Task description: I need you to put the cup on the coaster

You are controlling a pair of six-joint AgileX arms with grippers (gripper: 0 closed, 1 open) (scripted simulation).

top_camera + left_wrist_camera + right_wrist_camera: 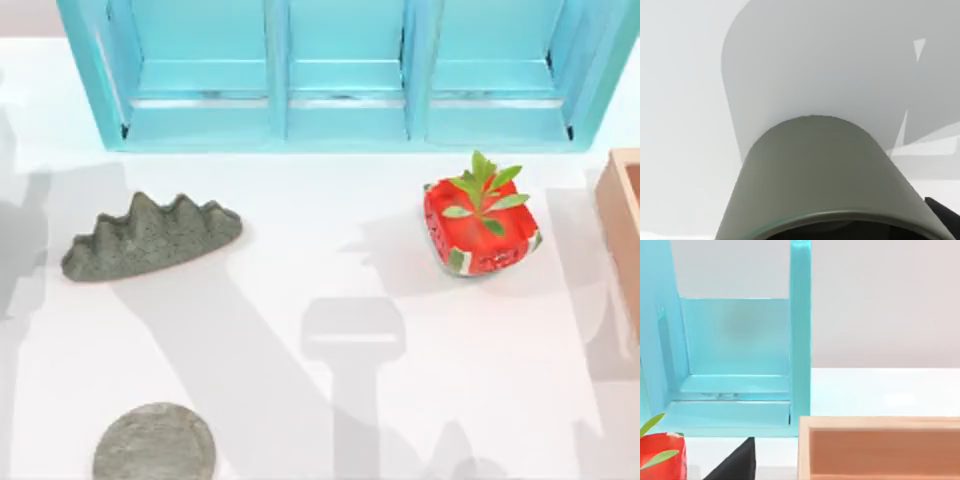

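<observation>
- Cup is in my left gripper, out of the top view; judging by that, the cup has already been grasped.
- The coaster sits bare at the near left edge of the table, directly below the grey-green jagged ornament in the top view, with open tabletop between the two.
- My left gripper is at the cup and holds it.
- Left to do, as I judge it: carry the cup over and set it down on the coaster.
- A red watermelon-patterned pot with a green plant stands well off to the right, and a turquoise shelf runs along the back; a wooden box is at the right edge.
</observation>
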